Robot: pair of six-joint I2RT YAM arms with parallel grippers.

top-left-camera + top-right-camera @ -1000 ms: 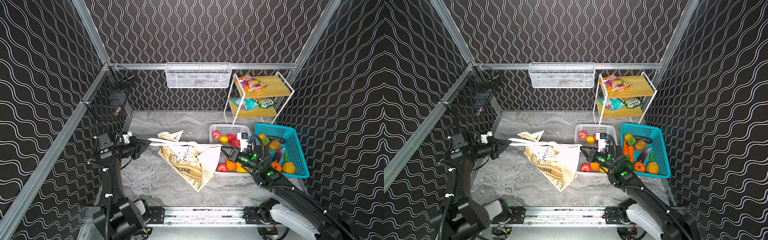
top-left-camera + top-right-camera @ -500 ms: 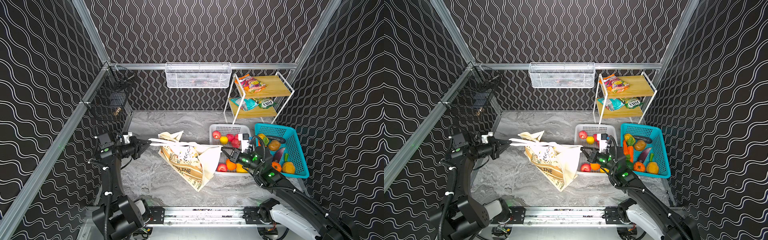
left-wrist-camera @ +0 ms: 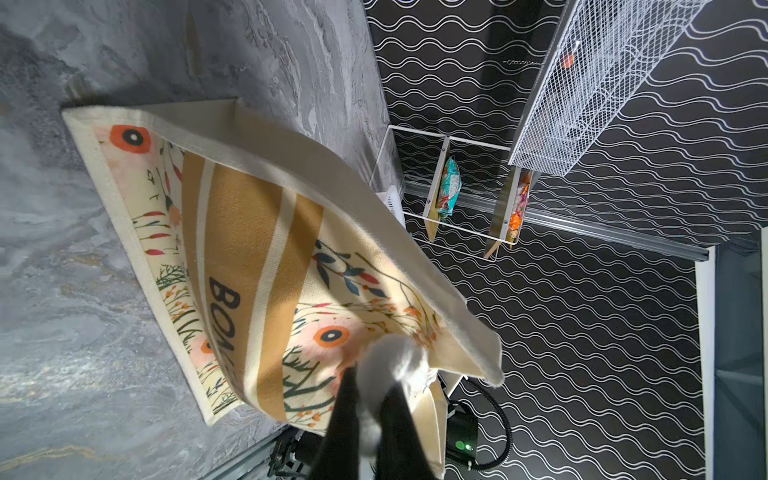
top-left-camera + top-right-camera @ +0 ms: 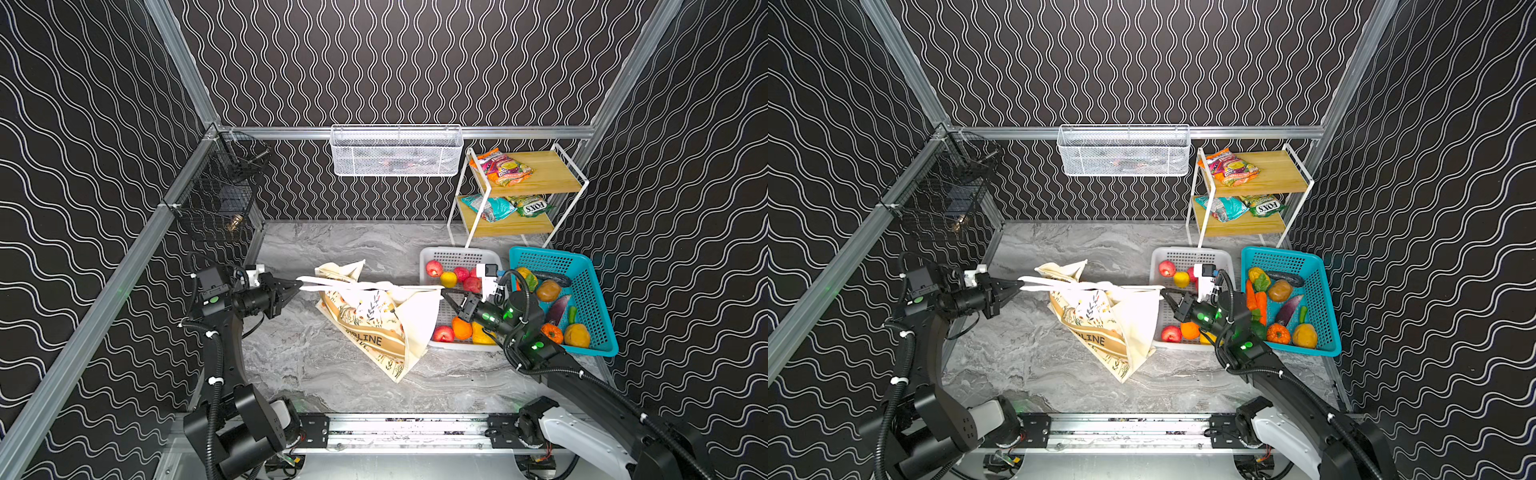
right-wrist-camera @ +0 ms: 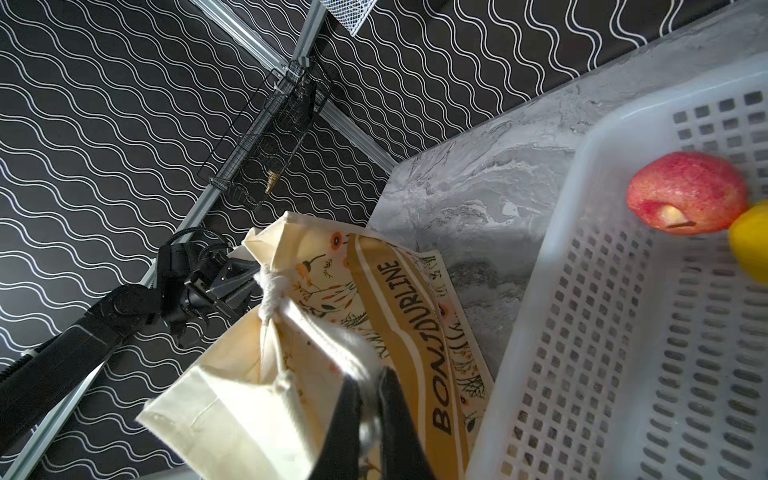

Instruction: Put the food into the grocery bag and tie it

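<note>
Since each claw pinches only a narrow bunch of white strap, slippage heads the list of hazards.

Item: grocery bag (image 4: 376,328). Cream canvas, floral print, tan lettered band. Sits mid-table, slung between the two arms, its near corner resting on the table (image 4: 316,365) and its right flap lying against the white basket (image 4: 459,254). Contents: cannot tell, as the mouth is hidden.

Item: left gripper (image 4: 296,285). Left of the bag, jaws closed tight on a strap handle (image 4: 332,284).

Item: right gripper (image 4: 445,294). Right of the bag, at the white basket's left edge, jaws closed tight on the opposite strap end.

Item: knot (image 5: 271,291). Twisted strap about midway between the claws, shown in the right wrist view. It looks only partly cinched.

Risks, as judged:
- A harder outward pull may strip the strap from either pinch, leaving the knot slack.
- An uneven pull may swing the bag rightward, dragging the basket or tipping whatever is inside.
- Letting go too early may let the twist unwind.
</note>
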